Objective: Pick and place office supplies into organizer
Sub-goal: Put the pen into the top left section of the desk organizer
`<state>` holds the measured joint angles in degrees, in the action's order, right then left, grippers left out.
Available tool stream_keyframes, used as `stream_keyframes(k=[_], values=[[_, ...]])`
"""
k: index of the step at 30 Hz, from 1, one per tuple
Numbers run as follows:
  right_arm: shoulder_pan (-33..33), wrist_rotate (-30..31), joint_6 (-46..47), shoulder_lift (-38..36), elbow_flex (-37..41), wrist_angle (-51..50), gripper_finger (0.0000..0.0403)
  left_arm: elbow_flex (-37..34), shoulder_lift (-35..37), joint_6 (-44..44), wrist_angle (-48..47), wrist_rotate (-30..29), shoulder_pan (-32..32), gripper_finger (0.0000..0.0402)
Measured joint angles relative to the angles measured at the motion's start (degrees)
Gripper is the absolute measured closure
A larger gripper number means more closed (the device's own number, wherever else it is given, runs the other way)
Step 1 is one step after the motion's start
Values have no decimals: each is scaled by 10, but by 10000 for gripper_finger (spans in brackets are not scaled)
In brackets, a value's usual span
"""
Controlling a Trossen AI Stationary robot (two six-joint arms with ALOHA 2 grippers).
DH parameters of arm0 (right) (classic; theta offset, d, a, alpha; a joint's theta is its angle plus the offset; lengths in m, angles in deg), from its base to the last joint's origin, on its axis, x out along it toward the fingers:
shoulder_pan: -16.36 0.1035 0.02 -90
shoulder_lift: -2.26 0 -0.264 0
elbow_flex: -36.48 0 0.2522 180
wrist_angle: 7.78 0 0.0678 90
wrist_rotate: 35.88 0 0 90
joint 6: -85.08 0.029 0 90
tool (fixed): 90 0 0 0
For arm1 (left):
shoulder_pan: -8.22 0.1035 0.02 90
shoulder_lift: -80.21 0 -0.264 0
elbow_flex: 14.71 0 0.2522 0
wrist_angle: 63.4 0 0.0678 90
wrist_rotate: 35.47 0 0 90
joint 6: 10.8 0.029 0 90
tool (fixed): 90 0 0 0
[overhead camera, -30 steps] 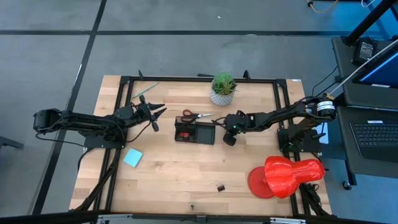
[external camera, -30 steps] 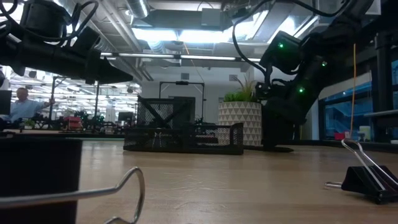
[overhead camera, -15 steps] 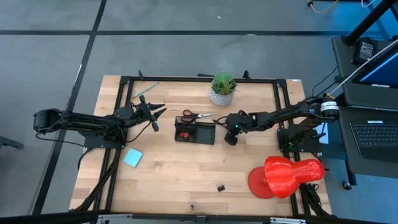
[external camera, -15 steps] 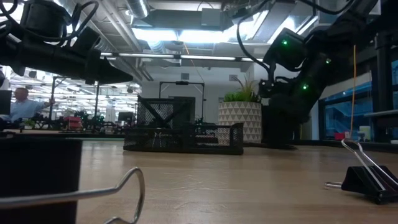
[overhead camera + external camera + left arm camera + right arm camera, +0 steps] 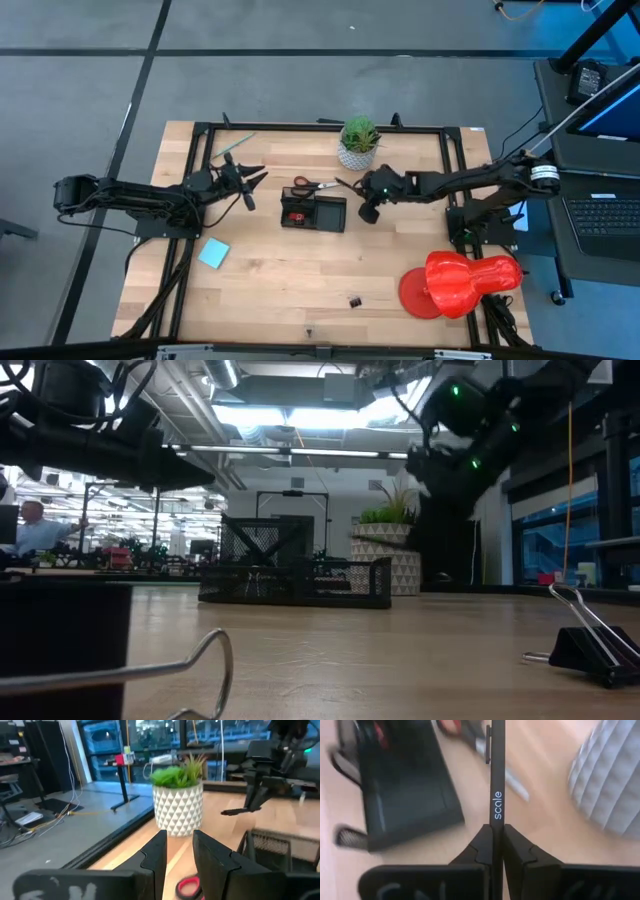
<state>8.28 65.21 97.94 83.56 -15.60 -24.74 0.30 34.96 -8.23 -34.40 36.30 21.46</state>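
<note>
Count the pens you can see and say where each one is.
2 that I can make out. One black pen is clamped in the right end effector beside the organizer. A light teal pen lies by the left end effector. Others may be hidden.

- A wooden desk [image 5: 300, 290] with a black frame stands on a grey floor [image 5: 300, 80].
- A green plant [image 5: 359, 132] grows in a white pot [image 5: 178, 811] with a bumpy pattern, near the back edge of the desk.
- A big red plastic thing [image 5: 460, 281] lies near the front right corner of the desk.
- A laptop [image 5: 600, 215] sits on a dark table to the right of the desk.
- A person [image 5: 38, 528] sits far back in the room.
</note>
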Motion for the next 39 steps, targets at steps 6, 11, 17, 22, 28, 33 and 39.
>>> stream_keyframes(k=[6,11,17,22,28,33,39], values=[[-3,0,-74,-16,-61,12,382,18,0,-6,26,65,0,305],[2,-1,-137,-11,-98,83,382,39,-4,-14,25,149,0,274],[26,-3,-208,4,-110,199,382,61,-14,-41,25,161,0,236],[43,-15,-226,19,-111,282,382,75,-33,-56,25,170,-3,222],[46,-55,-235,51,-111,347,382,113,-88,-59,40,194,-14,221],[47,-57,-235,76,-111,375,382,148,-151,-39,71,196,-23,221],[47,-58,-235,93,-111,385,382,202,-229,-36,72,196,-23,221]])
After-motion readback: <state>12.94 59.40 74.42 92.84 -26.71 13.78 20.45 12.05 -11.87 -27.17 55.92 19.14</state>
